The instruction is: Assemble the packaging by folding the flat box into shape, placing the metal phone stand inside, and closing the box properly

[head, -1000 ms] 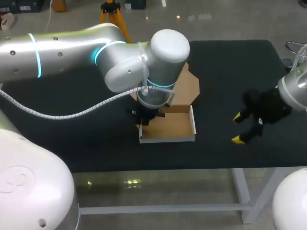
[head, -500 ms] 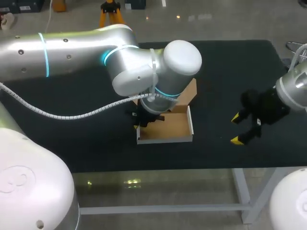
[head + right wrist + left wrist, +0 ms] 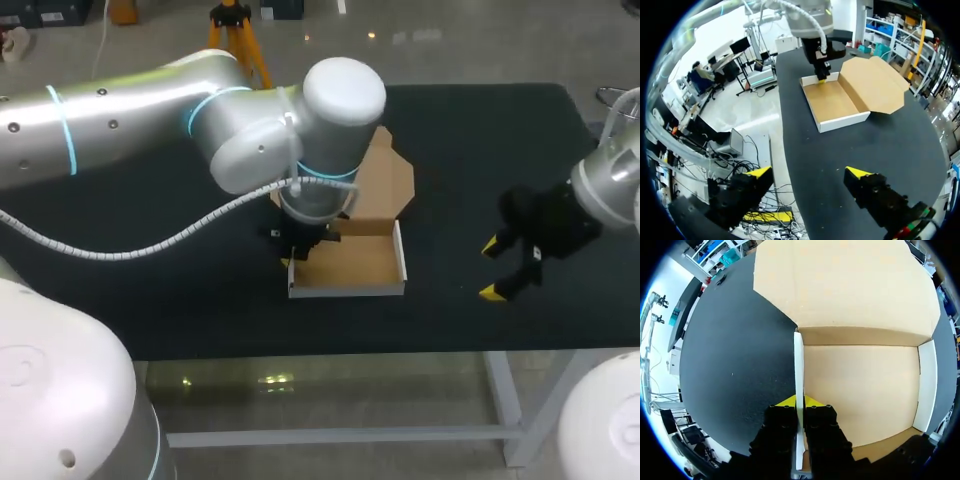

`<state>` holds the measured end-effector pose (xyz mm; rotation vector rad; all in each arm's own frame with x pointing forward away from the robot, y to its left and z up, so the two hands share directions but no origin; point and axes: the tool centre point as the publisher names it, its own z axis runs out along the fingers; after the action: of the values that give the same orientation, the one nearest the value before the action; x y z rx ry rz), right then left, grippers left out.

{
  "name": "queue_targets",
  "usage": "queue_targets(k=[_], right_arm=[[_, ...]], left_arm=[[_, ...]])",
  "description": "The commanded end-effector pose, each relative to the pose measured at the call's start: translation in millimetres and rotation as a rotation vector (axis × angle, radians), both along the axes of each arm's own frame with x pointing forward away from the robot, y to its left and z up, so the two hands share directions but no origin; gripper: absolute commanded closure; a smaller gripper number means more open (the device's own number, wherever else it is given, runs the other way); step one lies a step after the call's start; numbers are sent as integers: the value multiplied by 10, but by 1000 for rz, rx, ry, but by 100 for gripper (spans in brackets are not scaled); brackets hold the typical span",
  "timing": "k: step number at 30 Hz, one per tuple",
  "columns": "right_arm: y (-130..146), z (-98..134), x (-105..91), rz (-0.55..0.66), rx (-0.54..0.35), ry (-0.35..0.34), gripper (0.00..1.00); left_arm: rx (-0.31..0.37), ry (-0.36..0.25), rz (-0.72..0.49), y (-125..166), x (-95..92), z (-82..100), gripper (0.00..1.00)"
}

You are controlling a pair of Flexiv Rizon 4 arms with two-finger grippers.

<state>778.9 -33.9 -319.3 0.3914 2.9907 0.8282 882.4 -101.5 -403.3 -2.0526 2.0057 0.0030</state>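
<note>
The left claw [image 3: 800, 402] is clenched on the left end wall of the box [image 3: 350, 262], pinching it from inside and outside. On the black tabletop [image 3: 480, 150] the open brown box lies with its long side running left to right. Its tray shows bare cardboard, and its lid [image 3: 385, 185] is laid back flat toward the far edge. The right claw [image 3: 490, 268] hangs released, well off to the box's right.

Left arm [image 3: 250, 130] back leftward, lid [image 3: 385, 185] of box [image 3: 352, 262] farther open again.
</note>
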Motion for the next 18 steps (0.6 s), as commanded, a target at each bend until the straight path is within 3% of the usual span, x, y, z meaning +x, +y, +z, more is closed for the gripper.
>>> queue_targets(k=[1,4,6,8,10,18], right_arm=[[0,7,9,1,-2,5,0],[-1,4,12,-2,-3,7,0],[-2,3,14,-3,-3,9,0],[-4,1,16,-4,-4,10,0],[-8,0,22,-6,-4,12,0],[-17,5,25,-8,-2,12,0]], left_arm=[[-85,2,-13,88,-8,12,100],[-124,10,-19,93,-20,21,97],[-146,8,-21,94,-36,27,68],[-173,7,-25,94,-49,39,22],[-207,3,-35,88,-70,73,2],[-316,-27,-75,51,-163,246,0]])
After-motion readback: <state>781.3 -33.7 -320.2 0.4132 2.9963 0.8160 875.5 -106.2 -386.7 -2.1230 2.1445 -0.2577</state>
